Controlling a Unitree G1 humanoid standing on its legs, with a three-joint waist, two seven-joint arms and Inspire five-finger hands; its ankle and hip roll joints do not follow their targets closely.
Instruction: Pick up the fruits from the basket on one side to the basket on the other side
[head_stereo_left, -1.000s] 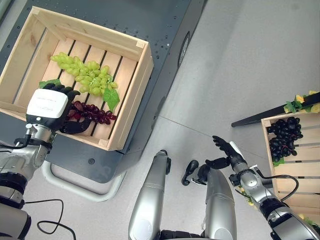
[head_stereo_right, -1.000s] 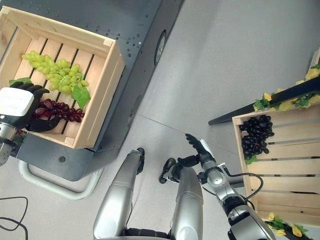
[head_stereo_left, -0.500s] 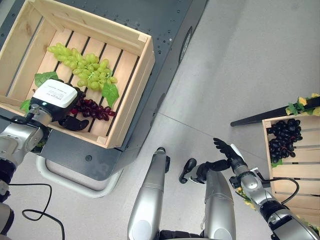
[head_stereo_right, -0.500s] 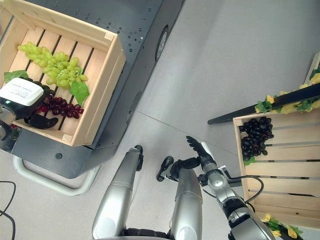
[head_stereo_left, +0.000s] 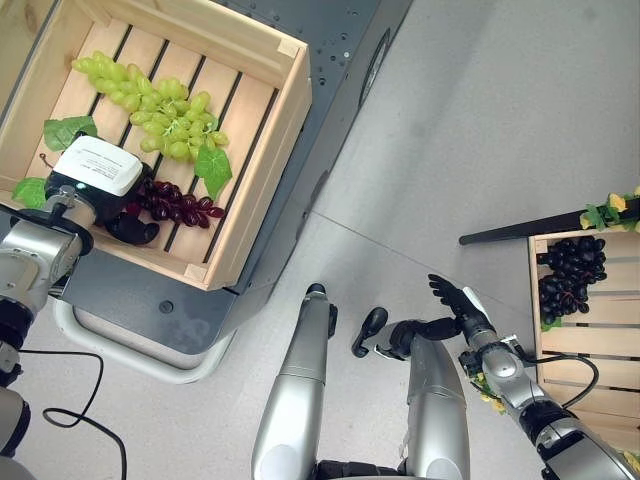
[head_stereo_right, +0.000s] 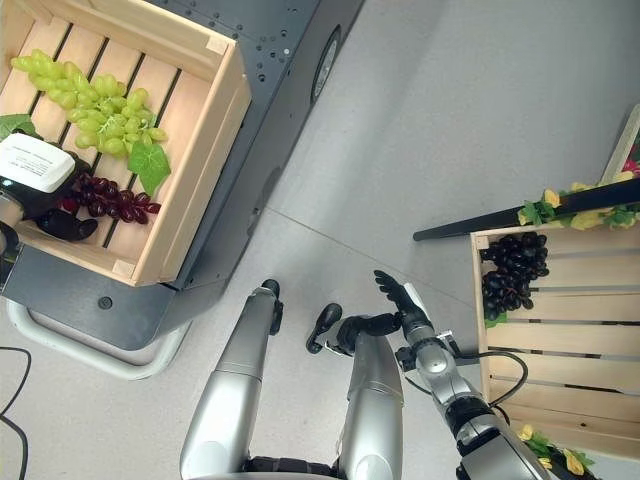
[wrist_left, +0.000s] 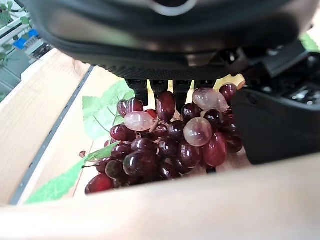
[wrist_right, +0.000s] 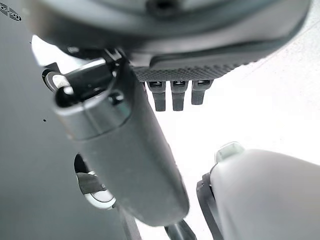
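Nearest to us, our right hand (head_stereo_left: 455, 300) is hanging over the pale grey floor (head_stereo_left: 480, 120) with its fingers straight and spread, gripping nothing. In its wrist view those fingers (wrist_right: 172, 95) are reaching out over bright floor. A thin seam is crossing the floor between the two crates.

To that hand's right, a slatted wooden crate (head_stereo_left: 590, 340) is sitting beside it, and a bunch of black grapes (head_stereo_left: 567, 275) is lying at the crate's far end. Yellow flowers with green leaves (head_stereo_left: 610, 208) are showing just beyond it, next to a dark bar (head_stereo_left: 520, 228) that is slanting across the floor.

Well apart from the right hand, on its left and farther off, a second wooden crate (head_stereo_left: 270, 150) is resting on a dark grey metal platform (head_stereo_left: 330, 60) with a pale rounded rail along its near edge. Our left hand (head_stereo_left: 95, 180) is reaching into this crate at its near left corner. In the wrist view its fingers (wrist_left: 165, 90) and thumb (wrist_left: 275, 125) are spread open over the bunch of red grapes (wrist_left: 170, 142), which is lying on the crate's slats. In the head views, the rest of the red bunch is trailing out to the right of the hand.

Just beyond the red grapes, a bunch of green grapes (head_stereo_left: 150, 105) is stretching diagonally across the slats, with green leaves (head_stereo_left: 213, 170) at its near end.
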